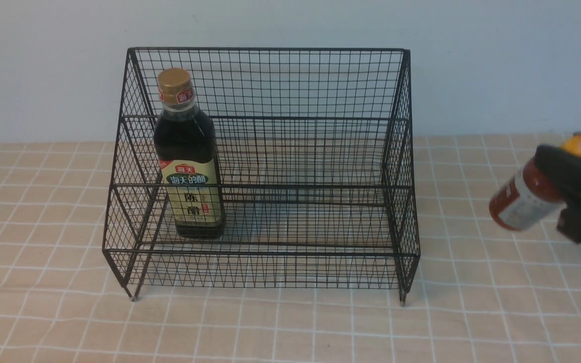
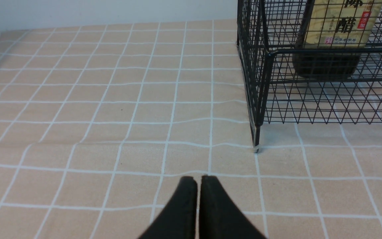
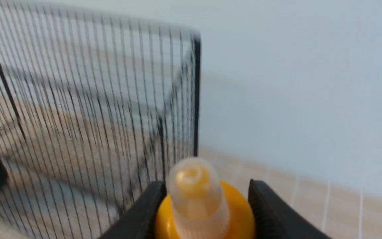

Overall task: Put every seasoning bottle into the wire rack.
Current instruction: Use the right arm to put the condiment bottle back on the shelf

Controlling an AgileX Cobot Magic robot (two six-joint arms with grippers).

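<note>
Red-sauce bottle [image 1: 520,201], right claw [image 3: 206,186] clamped, seemingly airborne beside rack [image 1: 270,85]; left claw [image 2: 197,181] together.

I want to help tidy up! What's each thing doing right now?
wire rack: standing, holding one bottle.
dark bottle: upright inside the rack, cap on.
red sauce bottle: tilted, gripped, outside the rack.
left gripper: shut, empty.
right gripper: shut on the red sauce bottle.
</note>
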